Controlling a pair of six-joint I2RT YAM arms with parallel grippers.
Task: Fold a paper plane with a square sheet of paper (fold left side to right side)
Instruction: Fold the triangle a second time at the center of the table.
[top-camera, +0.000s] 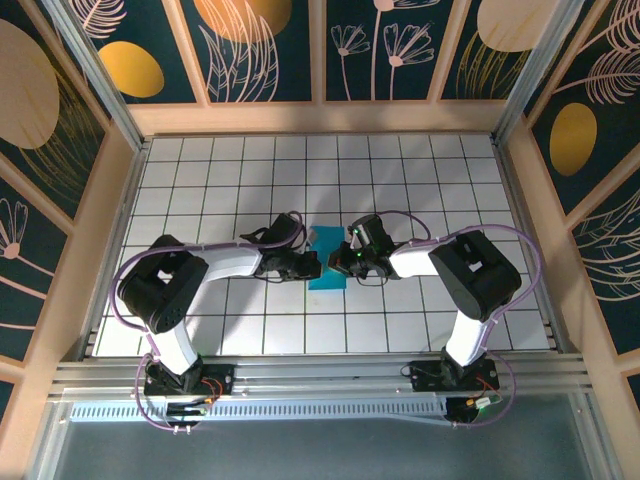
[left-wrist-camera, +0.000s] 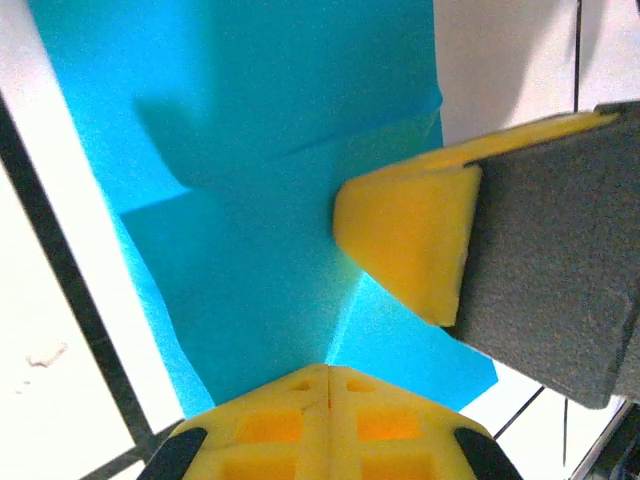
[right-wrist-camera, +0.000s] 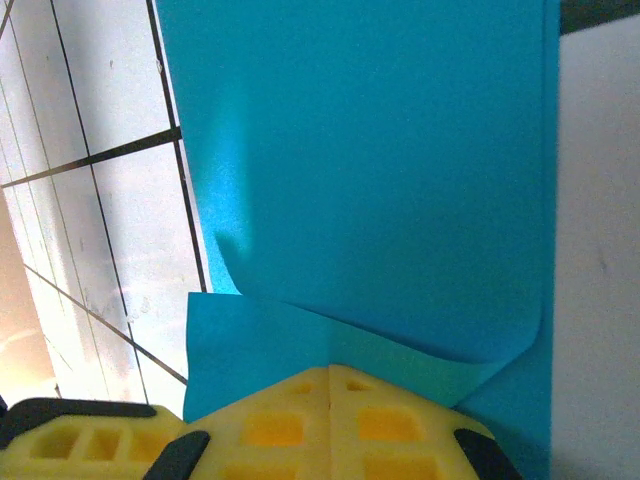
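Paper: we've got the bright blue paper (top-camera: 325, 279) lying on the white tiled table (top-camera: 250, 180), roughly mid-table, right between the two grippers. It's folded into layers, not one flat square.

Paper, left wrist view: the paper (left-wrist-camera: 260, 150) shows a few creases and an overlapping layer, with bare tile on both sides of it.

Paper, right wrist view: here the paper (right-wrist-camera: 380, 150) has a top layer lying over a lower one. The top layer's near edge curls up a little, just ahead of the fingertips.

Left gripper: the left gripper (top-camera: 308, 266) (left-wrist-camera: 328, 372) has its yellow fingers pressed fully together, no gap. The tips sit at the paper's near edge. We honestly can't tell if any paper is pinched between them or they're just on top of it.

Right gripper: same deal, the right gripper (top-camera: 338, 262) (right-wrist-camera: 330, 372) is closed tight with its tips on the paper. We can't tell if it has hold of anything.

Grippers together: the two come in from opposite sides and nearly meet over the paper. From the left wrist, one of the right gripper's yellow fingers (left-wrist-camera: 405, 240) lies on the paper just across from the left tips.
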